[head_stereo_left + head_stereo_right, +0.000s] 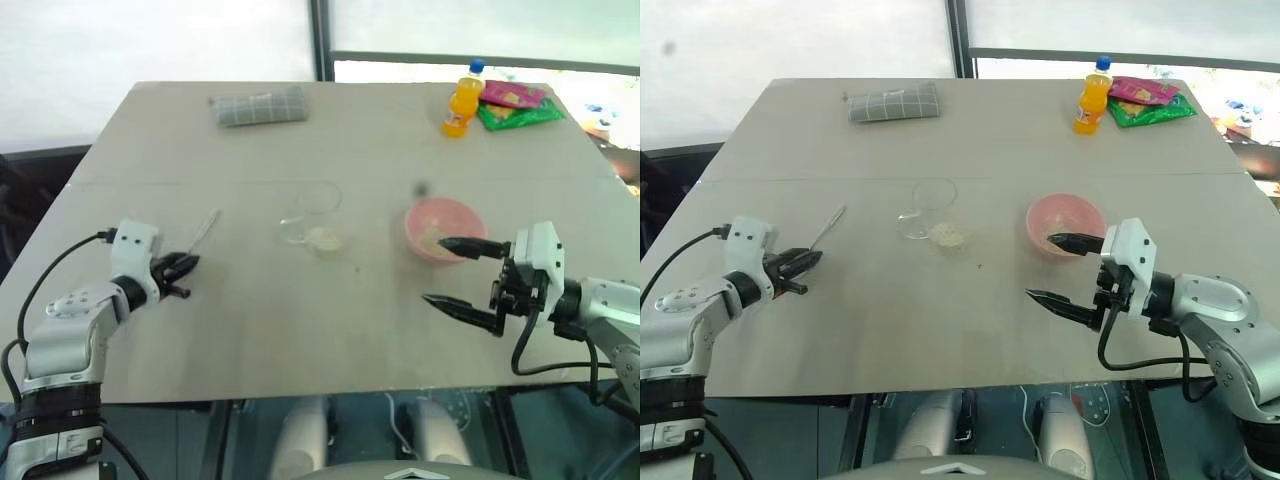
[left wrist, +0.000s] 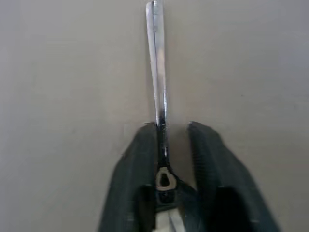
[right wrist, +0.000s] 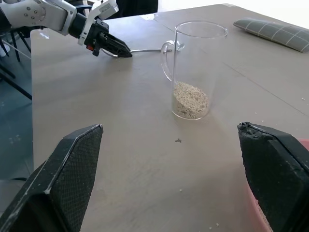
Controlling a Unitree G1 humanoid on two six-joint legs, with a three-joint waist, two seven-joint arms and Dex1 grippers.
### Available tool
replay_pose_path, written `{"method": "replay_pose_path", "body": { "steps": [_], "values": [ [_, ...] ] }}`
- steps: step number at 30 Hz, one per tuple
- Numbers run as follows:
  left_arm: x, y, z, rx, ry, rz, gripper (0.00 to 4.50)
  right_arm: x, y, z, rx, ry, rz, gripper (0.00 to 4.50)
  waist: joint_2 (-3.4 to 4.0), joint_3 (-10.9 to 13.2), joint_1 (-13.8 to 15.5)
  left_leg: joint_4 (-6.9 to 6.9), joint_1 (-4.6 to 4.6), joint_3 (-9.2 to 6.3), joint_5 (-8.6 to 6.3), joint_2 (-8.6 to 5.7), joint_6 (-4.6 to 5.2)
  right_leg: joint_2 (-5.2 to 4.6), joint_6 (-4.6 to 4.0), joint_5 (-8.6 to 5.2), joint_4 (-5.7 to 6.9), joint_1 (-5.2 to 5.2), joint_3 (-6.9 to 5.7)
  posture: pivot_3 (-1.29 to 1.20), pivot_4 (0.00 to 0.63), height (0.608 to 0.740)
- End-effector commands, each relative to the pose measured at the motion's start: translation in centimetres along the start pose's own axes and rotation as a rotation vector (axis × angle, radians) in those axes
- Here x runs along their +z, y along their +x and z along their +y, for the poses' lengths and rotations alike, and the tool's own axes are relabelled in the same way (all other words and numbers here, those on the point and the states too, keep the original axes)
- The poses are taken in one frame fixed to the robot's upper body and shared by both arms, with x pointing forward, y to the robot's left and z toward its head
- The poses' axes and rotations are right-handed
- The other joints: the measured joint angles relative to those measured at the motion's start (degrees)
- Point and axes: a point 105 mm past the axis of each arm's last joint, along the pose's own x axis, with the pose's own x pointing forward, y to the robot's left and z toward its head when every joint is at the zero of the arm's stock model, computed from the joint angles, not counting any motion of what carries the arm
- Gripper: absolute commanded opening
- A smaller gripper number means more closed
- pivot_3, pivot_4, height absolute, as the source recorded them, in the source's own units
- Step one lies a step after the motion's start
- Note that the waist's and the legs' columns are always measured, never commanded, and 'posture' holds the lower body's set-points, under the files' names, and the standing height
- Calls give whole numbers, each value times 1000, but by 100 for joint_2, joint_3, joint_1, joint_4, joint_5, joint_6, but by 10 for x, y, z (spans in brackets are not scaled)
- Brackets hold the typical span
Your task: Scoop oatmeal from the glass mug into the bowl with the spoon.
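We took the glass mug (image 1: pixel 930 208) as our landmark, standing upright near the middle of the bench (image 1: pixel 970 140), its handle turned toward the robot's left. A low layer of oatmeal (image 3: pixel 190 99) lay in its bottom.

To the mug's left lay the spoon (image 1: pixel 827 229), flat on the bench, its long handle running away from the left end effector (image 1: pixel 800 262). We saw that end effector's two black fingers (image 2: pixel 137 164) closed on the bowl end of the spoon's handle, the handle pinched between them while the rest of the spoon stretched away over the bench surface. In the right wrist view the same closed fingers sat low at the bench beside the spoon, on the mug's handle side.

To the mug's right sat the pink bowl (image 1: pixel 1065 222), a little nearer the robot than the mug and well apart from it, with a few pale flakes inside. The right end effector (image 1: pixel 1070 270) hovered just on the robot's side of the bowl, its fingers spread wide and holding nothing; its upper finger reached over the bowl's near rim, while the lower one pointed toward the mug above bare bench.

Far behind the mug, at the bench's far edge, lay a folded grey checked cloth (image 1: pixel 894 103). Farther right of that stood an orange drink bottle (image 1: pixel 1092 97), with colourful snack packets (image 1: pixel 1150 101) just beside it.
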Motion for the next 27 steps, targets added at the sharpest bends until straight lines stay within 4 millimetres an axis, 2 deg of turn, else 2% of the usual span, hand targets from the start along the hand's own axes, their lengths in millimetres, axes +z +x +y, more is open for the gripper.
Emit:
{"method": "replay_pose_path", "body": {
  "steps": [1,4,6,11,13,15,18,21,24,27],
  "values": [
    [-21,2,-9,-22,-36,59,43,8,1,1,21,-41,-16,4500,7,-3,0,0,0,3,1,0,2,0,0,0,0,0,2,0,150,718],
    [-1,1,-8,7,-26,-56,43,8,2,-3,13,-34,-22,4500,7,-3,5,0,1,7,14,-2,25,0,0,0,0,0,5,0,150,718],
    [36,-3,-7,39,-6,-231,43,12,2,-7,5,-4,-57,4500,4,-2,14,1,0,5,15,-3,25,-1,1,0,0,0,4,0,150,718],
    [125,-22,-18,66,74,-585,43,41,8,-30,-71,62,-198,4500,-81,49,11,15,-15,-10,16,7,24,4,-14,11,4,-2,-7,0,150,718],
    [147,-26,-23,72,130,-651,43,50,12,-39,-102,84,-237,4500,-86,51,1,22,-25,-11,18,10,22,7,-20,16,3,-3,-10,0,150,718],
    [174,-29,-40,43,203,-724,43,60,21,-54,-196,118,-270,4500,-86,50,-13,18,-24,2,23,3,13,5,-10,22,-2,-1,-1,0,150,718],
    [206,-35,-71,-43,273,-826,43,79,38,-65,-278,189,-338,4500,-84,55,-11,13,-25,9,33,-4,-2,13,6,30,-1,-4,0,0,150,718],
    [223,-37,-107,-161,350,-892,43,102,60,-71,-313,255,-393,4500,-82,61,-13,13,-27,9,35,-15,-3,19,8,31,11,-8,-5,0,150,718],
    [220,-32,-145,-271,500,-887,43,120,74,-77,-301,342,-445,4500,-81,61,-18,13,-27,25,35,-18,-3,21,9,31,16,-11,-4,0,150,718],
    [215,-30,-173,-370,556,-893,43,122,88,-88,-311,397,-422,4500,-80,62,-14,13,-27,42,35,-19,-2,23,9,31,18,-10,-5,0,150,718]
  ]
}}
